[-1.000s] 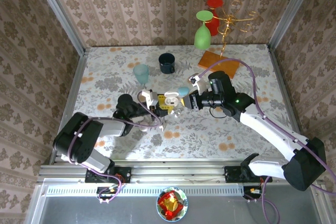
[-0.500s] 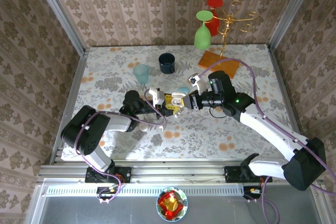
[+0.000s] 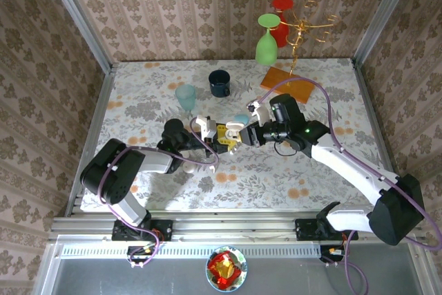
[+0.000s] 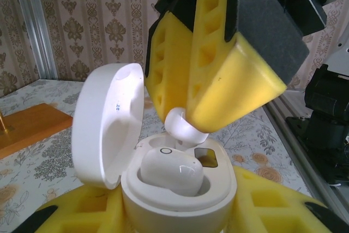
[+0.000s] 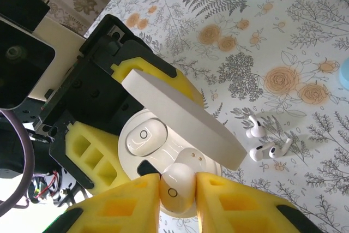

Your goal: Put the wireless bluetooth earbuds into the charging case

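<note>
While the left gripper [image 3: 221, 135] clamps its jaws on the open glossy white pebble-shaped plastic charging case [image 3: 233, 127] overhead, the right gripper [image 3: 243, 136] meets it. Left wrist: one tiny glossy white plastic earbud [image 4: 172, 170] is seated. The second earbud [image 4: 181, 128], pinched in the right jaws, hangs just above the case's empty socket. The lid [image 4: 106, 129] bears an unreadable blue mark. Right wrist: I'd say half done.

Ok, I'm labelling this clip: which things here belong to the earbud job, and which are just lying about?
Job: charging case, open; seated earbud; held earbud above it.
Lying about: stemmed earbuds; teal cup; dark mug; green glass; red glass; stand.
</note>
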`<move>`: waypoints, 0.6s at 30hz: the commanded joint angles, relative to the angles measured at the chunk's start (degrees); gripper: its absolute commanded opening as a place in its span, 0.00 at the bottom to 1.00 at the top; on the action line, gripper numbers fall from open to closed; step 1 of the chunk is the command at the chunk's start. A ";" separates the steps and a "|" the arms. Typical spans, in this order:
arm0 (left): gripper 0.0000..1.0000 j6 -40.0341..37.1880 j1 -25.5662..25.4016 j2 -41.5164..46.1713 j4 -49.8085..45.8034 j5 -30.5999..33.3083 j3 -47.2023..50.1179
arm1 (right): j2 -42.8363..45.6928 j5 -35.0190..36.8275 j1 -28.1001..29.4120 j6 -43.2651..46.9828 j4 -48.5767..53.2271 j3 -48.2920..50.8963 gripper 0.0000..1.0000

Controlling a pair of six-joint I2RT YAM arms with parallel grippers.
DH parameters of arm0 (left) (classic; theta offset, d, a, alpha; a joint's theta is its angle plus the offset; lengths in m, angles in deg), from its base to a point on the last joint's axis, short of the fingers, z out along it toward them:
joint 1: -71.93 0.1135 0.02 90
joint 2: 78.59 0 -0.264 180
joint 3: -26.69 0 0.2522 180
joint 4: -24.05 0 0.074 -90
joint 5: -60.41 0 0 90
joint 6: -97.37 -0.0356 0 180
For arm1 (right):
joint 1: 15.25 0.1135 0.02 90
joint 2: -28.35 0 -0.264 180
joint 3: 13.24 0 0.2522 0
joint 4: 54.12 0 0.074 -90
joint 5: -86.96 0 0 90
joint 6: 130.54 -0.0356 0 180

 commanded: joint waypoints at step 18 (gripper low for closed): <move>0.28 -2.62 -0.55 0.53 2.80 -0.15 -0.33 | 2.52 1.46 -0.39 0.01 -3.53 -4.51 0.53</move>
